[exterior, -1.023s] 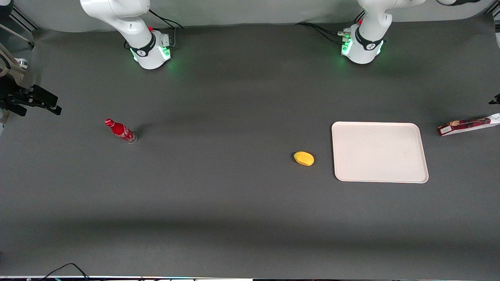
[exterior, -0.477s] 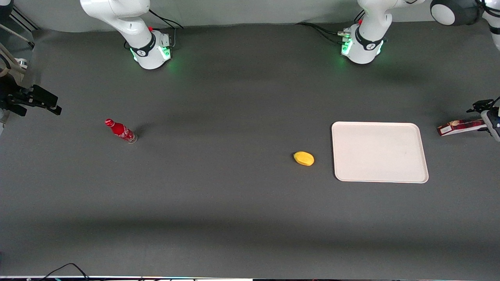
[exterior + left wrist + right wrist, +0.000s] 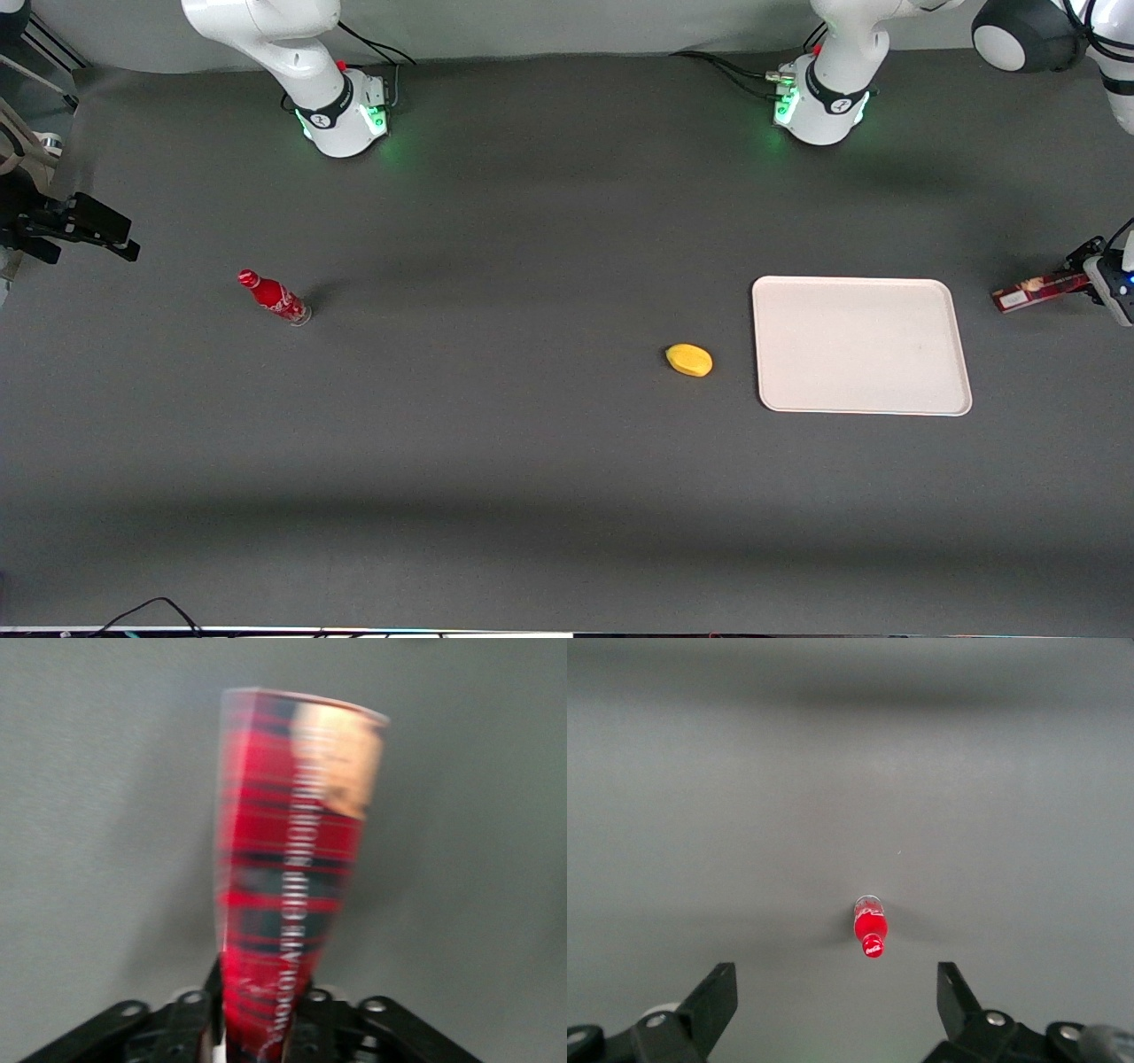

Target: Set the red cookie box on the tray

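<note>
The red cookie box (image 3: 1036, 292) lies on the dark table mat at the working arm's end, apart from the tray (image 3: 859, 346), which is a large cream-white rectangle nearer the table's middle. My gripper (image 3: 1090, 275) is at the end of the box farthest from the tray. In the left wrist view the box (image 3: 288, 859) runs out from between the two black fingers, and my gripper (image 3: 266, 1014) is shut on the box's near end. The tray holds nothing.
A yellow fruit-like object (image 3: 689, 360) lies on the mat beside the tray, toward the parked arm's end. A small red bottle (image 3: 273, 297) stands toward the parked arm's end and also shows in the right wrist view (image 3: 870, 930).
My gripper has come into view at the working arm's end and settled over the end of the box. The box now shows a narrower face and looks slightly shifted.
</note>
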Controlling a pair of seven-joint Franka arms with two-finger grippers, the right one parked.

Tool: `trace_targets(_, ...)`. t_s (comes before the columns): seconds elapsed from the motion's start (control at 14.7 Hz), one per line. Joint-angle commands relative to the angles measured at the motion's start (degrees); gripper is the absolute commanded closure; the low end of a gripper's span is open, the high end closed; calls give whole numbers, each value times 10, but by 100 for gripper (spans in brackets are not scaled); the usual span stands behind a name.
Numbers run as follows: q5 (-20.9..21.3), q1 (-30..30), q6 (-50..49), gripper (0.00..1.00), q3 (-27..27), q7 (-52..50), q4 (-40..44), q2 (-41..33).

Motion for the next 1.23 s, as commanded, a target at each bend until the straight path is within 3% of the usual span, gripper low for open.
trace_targets(0.0,7,-11,-80,100,12,-22,52,-4)
trace_targets(0.48,143,-43,-438,100,26,-239,322,-38)
trace_targets(0.68,157,-65,-573,100,24,-387,416,-47)
trace_targets(0.89,150,-97,-626,100,4,-700,419,-72)
trace_targets(1.02,162,-99,-620,100,-73,-881,404,-90)
trace_targets(1.16,185,-98,-567,100,-130,-940,337,-128)
